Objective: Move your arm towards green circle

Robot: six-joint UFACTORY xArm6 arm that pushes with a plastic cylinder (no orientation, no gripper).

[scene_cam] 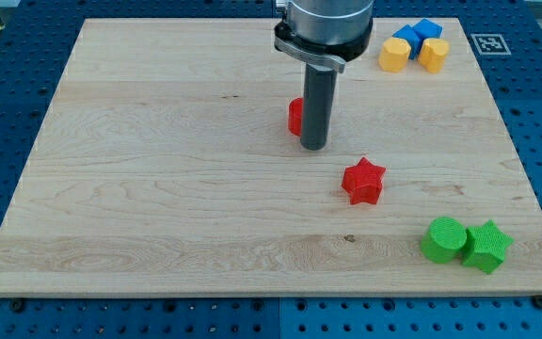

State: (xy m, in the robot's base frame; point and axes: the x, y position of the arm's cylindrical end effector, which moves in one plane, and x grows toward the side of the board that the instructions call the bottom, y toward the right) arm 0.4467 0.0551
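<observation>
The green circle (443, 238) is a round green block near the view's bottom right, touching a green star (487, 246) on its right. My tip (313, 147) is the lower end of the dark rod, near the middle of the wooden board (158, 169). It stands well up and to the left of the green circle. A red block (294, 117) is partly hidden just behind the rod on its left; its shape is unclear. A red star (363, 181) lies between my tip and the green circle.
At the view's top right sit a blue block (406, 40), a blue cube (427, 29), a yellow cylinder (394, 56) and another yellow block (433, 55). A marker tag (488, 43) lies off the board's top right corner.
</observation>
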